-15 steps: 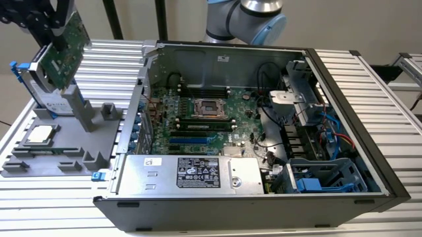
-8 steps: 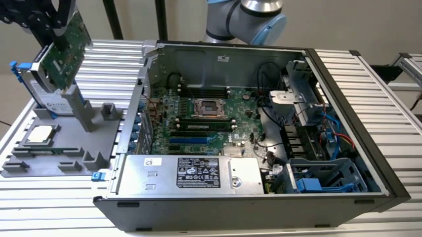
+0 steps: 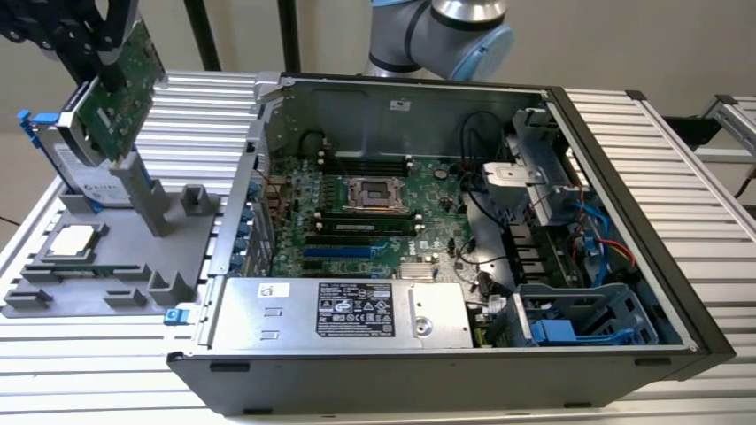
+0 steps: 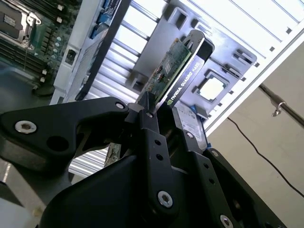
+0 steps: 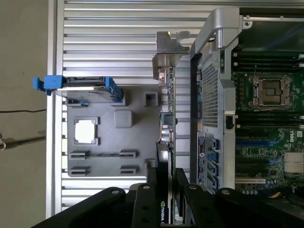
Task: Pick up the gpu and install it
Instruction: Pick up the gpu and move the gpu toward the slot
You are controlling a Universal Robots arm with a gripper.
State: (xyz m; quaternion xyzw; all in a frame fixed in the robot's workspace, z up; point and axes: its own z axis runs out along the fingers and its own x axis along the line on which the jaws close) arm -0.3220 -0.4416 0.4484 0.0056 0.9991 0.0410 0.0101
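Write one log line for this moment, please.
gripper: shut on gpu | gpu: over tray, outside case | install: not yet done

Raised exterior view; wrist views near gpu (image 4: 167,71)

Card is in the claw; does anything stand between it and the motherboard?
Yes. The green circuit card with silver bracket, clamped in the black claw, is outside the open computer case, whose silver metal end wall stands between it and the green motherboard.
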